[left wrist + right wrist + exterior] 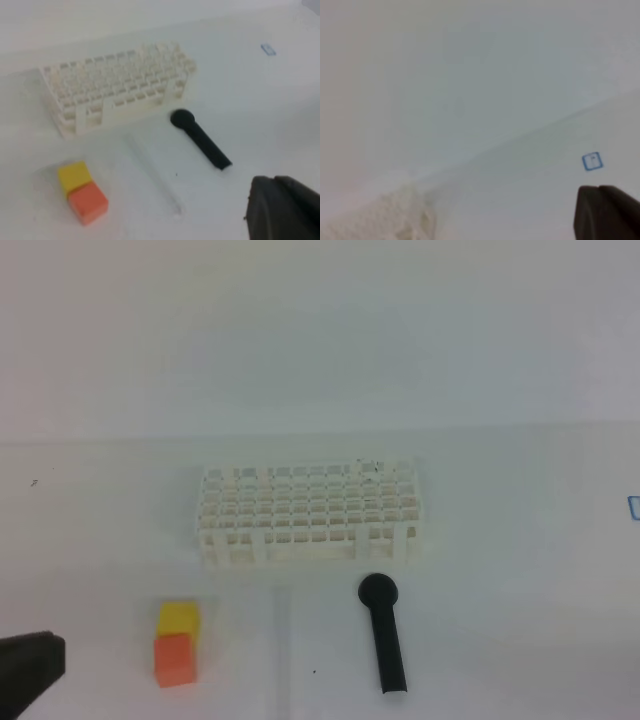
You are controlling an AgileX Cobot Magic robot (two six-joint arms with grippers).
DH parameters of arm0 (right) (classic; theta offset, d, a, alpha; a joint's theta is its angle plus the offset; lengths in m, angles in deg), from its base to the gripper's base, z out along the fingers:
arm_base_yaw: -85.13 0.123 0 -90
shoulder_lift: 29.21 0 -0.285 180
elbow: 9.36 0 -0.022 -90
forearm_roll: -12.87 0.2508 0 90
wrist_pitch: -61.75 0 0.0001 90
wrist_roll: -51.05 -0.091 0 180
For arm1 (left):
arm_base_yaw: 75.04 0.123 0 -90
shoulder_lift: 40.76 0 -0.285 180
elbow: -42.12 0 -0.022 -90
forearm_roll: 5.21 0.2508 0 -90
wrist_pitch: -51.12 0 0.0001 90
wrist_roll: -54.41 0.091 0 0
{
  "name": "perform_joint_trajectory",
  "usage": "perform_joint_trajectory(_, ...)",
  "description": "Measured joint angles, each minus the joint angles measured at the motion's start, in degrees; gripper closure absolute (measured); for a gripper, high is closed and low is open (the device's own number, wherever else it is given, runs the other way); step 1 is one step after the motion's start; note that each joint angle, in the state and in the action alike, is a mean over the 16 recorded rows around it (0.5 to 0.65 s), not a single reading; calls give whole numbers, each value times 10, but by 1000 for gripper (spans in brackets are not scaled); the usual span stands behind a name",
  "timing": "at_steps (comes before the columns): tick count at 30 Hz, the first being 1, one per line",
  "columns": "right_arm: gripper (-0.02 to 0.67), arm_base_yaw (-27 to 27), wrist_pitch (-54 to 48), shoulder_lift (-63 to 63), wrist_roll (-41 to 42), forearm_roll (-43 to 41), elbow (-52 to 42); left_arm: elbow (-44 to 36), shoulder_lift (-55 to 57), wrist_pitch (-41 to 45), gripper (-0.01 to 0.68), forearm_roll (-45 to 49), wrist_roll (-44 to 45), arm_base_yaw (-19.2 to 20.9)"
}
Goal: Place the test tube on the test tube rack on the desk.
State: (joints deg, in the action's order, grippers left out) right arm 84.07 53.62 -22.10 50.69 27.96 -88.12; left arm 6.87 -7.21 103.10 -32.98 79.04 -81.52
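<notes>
The white test tube rack [310,515] stands in the middle of the desk [500,640], also seen in the left wrist view [120,85]. The clear test tube [281,645] lies flat just in front of it, faint, running toward the near edge [155,175]. My left gripper [35,660] is at the bottom left, shut and empty, well left of the tube; its dark fingers [280,210] fill a corner of its wrist view. My right gripper [600,210] is shut, holding nothing, and out of the high view.
A thick black stick with a round head [383,635] lies right of the tube. A yellow block [178,618] and an orange block [173,658] sit together left of it. A small blue square mark [592,161] is on the desk at the far right.
</notes>
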Motion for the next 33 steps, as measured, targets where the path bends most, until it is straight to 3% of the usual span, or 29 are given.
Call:
perform_joint_trajectory(5, 650, 0, 30, 0, 7, 76, 16, 31, 69, 68, 674, 26, -13, -8)
perform_joint_trajectory(10, 650, 0, 22, 1, 68, 107, 60, 52, 128, 122, 674, 33, -21, -11)
perform_joint_trajectory(21, 650, 12, -183, 74, 295, 88, 238, 78, 203, 163, 674, 48, -40, -26)
perform_joint_trajectory(27, 650, 61, -309, 160, 350, 78, 318, 110, 236, 172, 674, 89, -61, -62)
perform_joint_trajectory(33, 650, 149, -349, 228, 350, 76, 359, 143, 271, 180, 674, 120, -91, -99)
